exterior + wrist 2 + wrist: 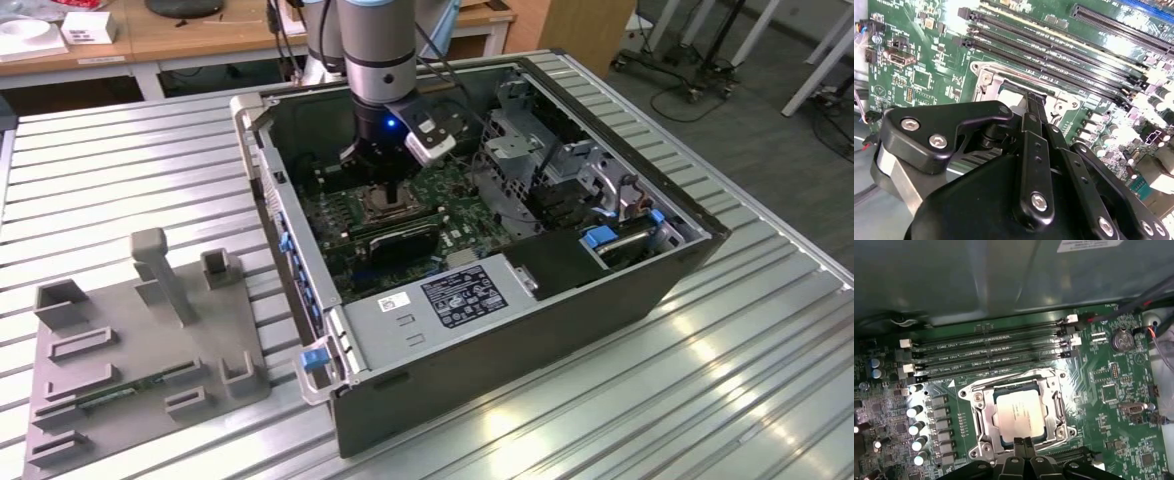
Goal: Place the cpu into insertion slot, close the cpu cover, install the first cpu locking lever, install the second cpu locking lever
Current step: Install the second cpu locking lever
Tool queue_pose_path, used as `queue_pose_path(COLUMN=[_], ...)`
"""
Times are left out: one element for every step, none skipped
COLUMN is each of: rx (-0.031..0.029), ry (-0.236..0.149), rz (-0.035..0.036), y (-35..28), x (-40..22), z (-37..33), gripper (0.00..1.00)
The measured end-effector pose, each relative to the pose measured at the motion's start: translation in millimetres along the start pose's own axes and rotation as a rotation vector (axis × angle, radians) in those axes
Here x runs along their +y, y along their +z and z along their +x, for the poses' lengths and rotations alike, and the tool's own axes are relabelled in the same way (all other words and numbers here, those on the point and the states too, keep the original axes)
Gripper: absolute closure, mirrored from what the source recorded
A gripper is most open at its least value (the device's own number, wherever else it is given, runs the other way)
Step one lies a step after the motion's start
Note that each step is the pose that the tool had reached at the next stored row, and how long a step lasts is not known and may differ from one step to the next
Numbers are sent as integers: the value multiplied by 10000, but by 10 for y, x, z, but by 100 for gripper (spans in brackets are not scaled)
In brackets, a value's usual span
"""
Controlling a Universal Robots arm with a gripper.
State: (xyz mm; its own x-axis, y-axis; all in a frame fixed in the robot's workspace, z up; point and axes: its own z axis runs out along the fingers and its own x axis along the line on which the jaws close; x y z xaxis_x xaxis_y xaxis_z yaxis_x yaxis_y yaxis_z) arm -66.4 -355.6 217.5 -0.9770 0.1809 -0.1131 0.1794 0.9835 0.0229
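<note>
our gripper (1024,444) has its fingers pinched together with nothing in them, right at the edge of the cpu cover (1051,390), which lies down over the cpu (1019,413) in the insertion slot (979,410), so we should push slow and straight

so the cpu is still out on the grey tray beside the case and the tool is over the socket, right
Not quite: the cpu already sits in the socket, as the first wrist view shows, with the metal frame around it. The rest holds: the tool is right over the socket's edge, inside the case.
</note>
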Motion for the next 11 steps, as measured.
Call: queue_pose_path(rx=[1,2,4,6,9,11,12,14,14,14,14], ry=[-52,-119,-204,-293,-385,-480,-537,-560,-572,-584,-597], rz=[-7,-16,-26,-35,-45,-56,-60,-61,-64,-66,-68], y=[0,1,1,1,1,1,1,1,2,2,2], x=[1,2,2,3,3,4,7,14,23,32,41], z=[0,-1,-3,-5,-7,-9,-10,-11,-13,-14,-14], gripper=[89,89,89,89,89,89,89,89,89,89,89])
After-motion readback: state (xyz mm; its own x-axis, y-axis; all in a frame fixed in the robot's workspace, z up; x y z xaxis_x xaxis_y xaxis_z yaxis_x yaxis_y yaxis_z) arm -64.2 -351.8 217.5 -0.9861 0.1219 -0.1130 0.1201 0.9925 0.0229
